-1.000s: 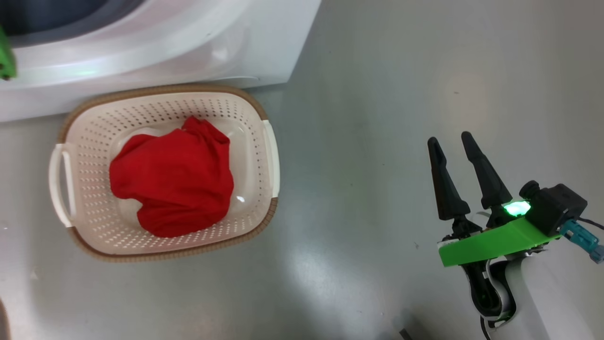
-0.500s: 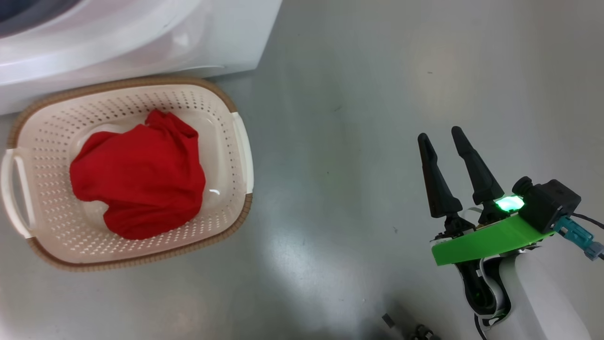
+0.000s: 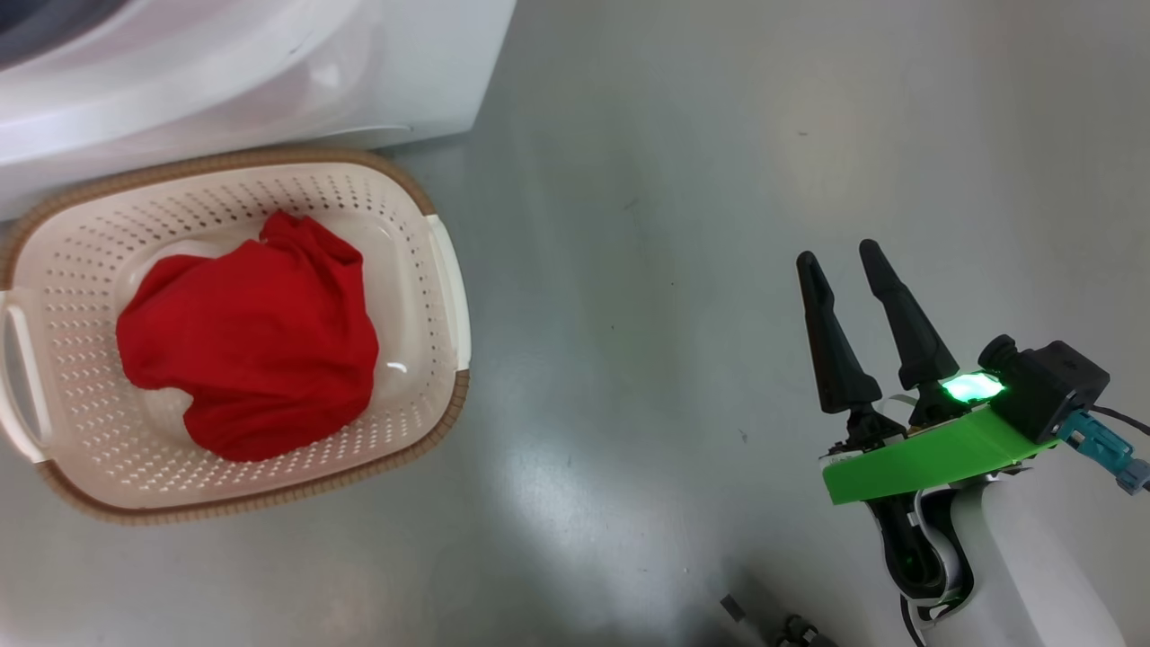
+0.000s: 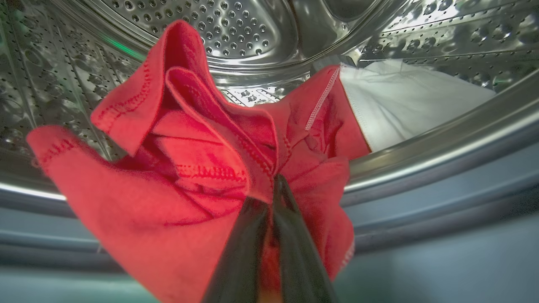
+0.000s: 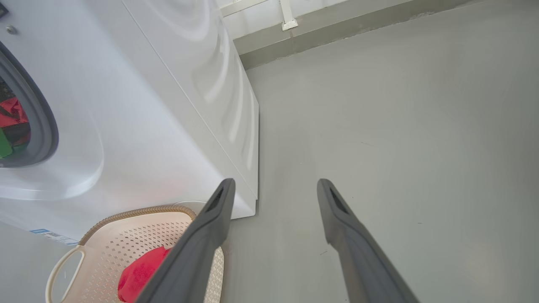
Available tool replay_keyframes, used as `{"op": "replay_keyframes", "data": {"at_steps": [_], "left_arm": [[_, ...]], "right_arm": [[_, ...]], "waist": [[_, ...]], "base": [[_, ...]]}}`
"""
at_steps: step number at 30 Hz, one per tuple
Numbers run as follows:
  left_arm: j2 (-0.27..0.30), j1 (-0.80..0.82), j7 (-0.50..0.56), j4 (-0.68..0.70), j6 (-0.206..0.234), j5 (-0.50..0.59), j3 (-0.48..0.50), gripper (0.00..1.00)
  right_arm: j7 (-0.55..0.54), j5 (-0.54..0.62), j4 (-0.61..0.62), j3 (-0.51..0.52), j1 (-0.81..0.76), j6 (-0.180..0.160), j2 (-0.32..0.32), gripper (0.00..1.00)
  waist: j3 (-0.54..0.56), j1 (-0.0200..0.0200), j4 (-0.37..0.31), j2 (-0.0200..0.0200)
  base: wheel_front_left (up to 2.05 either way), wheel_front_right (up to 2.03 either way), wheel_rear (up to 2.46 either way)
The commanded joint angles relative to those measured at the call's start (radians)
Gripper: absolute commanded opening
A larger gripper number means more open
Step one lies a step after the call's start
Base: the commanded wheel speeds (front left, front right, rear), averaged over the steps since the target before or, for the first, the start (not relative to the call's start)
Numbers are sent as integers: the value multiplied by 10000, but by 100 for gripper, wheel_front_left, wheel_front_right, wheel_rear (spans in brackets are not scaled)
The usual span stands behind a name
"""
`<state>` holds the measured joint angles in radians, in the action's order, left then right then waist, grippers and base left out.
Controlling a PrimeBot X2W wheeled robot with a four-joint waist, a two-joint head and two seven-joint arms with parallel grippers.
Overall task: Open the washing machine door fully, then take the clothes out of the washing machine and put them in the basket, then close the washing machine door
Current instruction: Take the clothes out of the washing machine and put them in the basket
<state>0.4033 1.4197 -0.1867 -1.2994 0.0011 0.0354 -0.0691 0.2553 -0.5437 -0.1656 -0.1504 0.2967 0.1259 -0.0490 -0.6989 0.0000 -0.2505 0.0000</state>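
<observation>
A: Left gripper (image 4: 276,180), what state?
B: Fingers pressed together, no gap at the tips. They pinch a fold of the red garment in the drum (image 4: 168,176), and the cloth bunches up around both fingers.

A: Where does that garment sit?
B: Inside the steel drum (image 4: 236,29), at its mouth, hanging just above the grey-blue seal (image 4: 421,202). Can't tell whether its lower edge touches the seal; the cloth itself hides that.

A: Anything else in there?
B: One white cloth (image 4: 404,101), behind the red one and touching it, lying against the perforated wall.

A: Right gripper (image 3: 837,252)?
B: Jaws spread wide, nothing between them, nothing touched. It hangs over bare grey floor (image 3: 674,180), well apart from the basket (image 3: 422,193).

A: Basket position?
B: On the floor just in front of the washing machine (image 3: 269,81), its brown rim near the cabinet's foot. It holds the red garment in the basket (image 3: 252,350), a crumpled heap in the middle, below the rim.

A: What stands in the way?
B: The drum's steel lip and the seal lie between the pinched cloth and the outside. In the right wrist view one finger of the right gripper crosses in front of the basket's corner.

A: Count, please.
B: Red garments, two: one pinched in the drum, one in the basket. White cloth, one. Basket, one, with two white handles (image 3: 446,288). Machine, one. Grippers, two, each with two dark fingers
</observation>
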Motion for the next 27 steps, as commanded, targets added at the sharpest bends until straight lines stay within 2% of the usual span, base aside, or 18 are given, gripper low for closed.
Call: {"op": "replay_keyframes", "data": {"at_steps": [1, 12, 19, 27], "left_arm": [[526, 1, -112, 166, 96, -65, 35, 0], [93, -868, -736, 672, -104, -734, 298, 0], [-198, -2613, -748, 3000, -451, -1283, 673, 0], [-604, -4761, -749, 5412, -502, -1476, 1103, 0]], "right_arm": [[65, -9, 201, -186, -8, 48, -13, 100], [65, 206, 61, -55, -81, 48, -12, 100], [65, 423, -84, 20, -341, 48, -12, 100], [65, 557, -257, 162, -748, 48, -12, 100]], "waist": [[55, 0, 44, 0], [936, 0, 385, 0], [1738, 0, 644, 0], [2629, 0, 913, 0]], "base": [[0, 0, 0], [0, 0, 0], [0, 0, 0], [0, 0, 0]]}}
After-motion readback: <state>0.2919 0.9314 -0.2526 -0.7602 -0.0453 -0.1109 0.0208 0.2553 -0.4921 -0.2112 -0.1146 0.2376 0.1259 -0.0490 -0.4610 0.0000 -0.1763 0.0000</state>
